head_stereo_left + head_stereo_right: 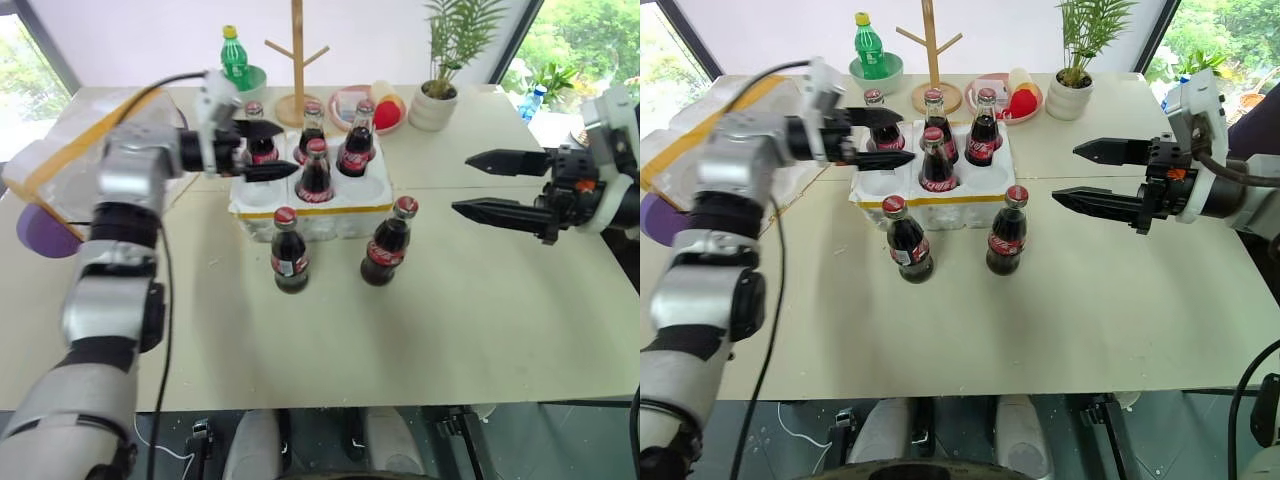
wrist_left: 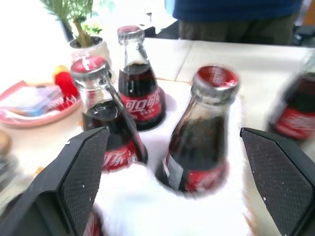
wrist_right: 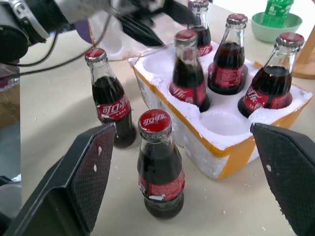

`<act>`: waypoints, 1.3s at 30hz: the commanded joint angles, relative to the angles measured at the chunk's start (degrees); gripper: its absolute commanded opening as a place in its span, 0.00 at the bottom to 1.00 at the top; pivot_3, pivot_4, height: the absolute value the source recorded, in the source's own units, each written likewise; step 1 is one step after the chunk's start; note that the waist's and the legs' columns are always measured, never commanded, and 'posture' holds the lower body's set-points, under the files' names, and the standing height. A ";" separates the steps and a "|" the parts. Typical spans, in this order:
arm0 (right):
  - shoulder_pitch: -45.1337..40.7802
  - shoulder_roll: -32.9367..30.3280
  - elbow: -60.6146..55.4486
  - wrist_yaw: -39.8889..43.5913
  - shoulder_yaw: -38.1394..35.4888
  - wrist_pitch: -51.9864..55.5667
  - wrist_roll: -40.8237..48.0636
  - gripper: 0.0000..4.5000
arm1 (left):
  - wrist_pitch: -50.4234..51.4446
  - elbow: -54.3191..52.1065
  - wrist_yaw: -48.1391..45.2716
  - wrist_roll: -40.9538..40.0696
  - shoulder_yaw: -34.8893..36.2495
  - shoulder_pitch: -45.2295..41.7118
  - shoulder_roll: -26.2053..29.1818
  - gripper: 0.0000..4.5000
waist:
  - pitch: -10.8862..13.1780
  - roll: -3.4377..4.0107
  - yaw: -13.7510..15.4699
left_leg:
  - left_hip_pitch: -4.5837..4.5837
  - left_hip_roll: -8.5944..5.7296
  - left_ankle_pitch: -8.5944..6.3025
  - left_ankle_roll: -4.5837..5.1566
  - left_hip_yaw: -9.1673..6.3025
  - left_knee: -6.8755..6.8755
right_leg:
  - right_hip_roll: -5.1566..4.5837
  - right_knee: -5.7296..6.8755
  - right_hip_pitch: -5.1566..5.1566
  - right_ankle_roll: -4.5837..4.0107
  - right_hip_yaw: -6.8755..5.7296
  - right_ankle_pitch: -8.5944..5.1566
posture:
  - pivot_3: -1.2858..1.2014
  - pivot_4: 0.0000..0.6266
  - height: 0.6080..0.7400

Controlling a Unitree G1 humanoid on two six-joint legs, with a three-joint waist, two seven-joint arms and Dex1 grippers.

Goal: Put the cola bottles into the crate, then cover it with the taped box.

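1. The pale, matte surface [image 1: 480, 320] carries the whole scene; the taped box [image 1: 60, 150], blocky white foam banded in wide yellow tape, waits at its far left edge.
2. The crate [image 1: 310, 205], a low crumbly-looking foam tray with round wells and a yellow band, sits mid-surface with four cola bottles [image 1: 315, 172] seated and two front wells empty.
3. The left end effector [image 1: 262, 150] hangs released at the crate's left side, jaws spread beside a seated bottle and gripping nothing.
4. The right end effector [image 1: 490, 185] hovers released well to the right, pointing toward the crate.
5. Two loose bottles [image 1: 290, 250] [image 1: 386, 242], smooth dark glass with red labels and red caps, stand upright just in front of the crate.
6. Likely next: close on one loose bottle's body below the neck, lift it clear of the rim, and lower it straight into an empty well, since slick glass may slip.
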 commanded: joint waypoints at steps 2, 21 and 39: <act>-2.65 -0.88 1.15 1.87 0.64 -1.88 -1.18 1.00 | 12.40 -21.78 -2.55 -7.29 1.83 10.40 6.77 0.99 | 0.00 0.00 0.04 | 0.00 -0.01 0.00 0.01 0.01 0.06 | -0.05 0.06 0.01 0.01 0.00 0.00 | 0.52 0.24 1.00; -5.02 -1.39 0.94 4.64 2.20 -0.48 -1.61 1.00 | 12.28 -37.56 7.73 -7.24 -7.26 26.16 3.81 0.99 | 0.00 0.00 1.28 | 0.03 -0.01 -0.06 0.10 0.08 0.52 | -0.05 0.47 0.03 -0.02 0.05 -0.03 | 0.52 0.24 1.00; -4.58 -0.97 -0.47 3.31 0.70 0.44 -0.17 1.00 | 12.74 -28.93 5.82 -7.96 -8.84 22.07 0.05 0.60 | 0.00 0.01 1.21 | 0.03 0.00 -0.07 0.11 0.00 0.52 | -0.06 0.47 0.02 -0.02 0.05 -0.03 | 0.52 0.24 1.00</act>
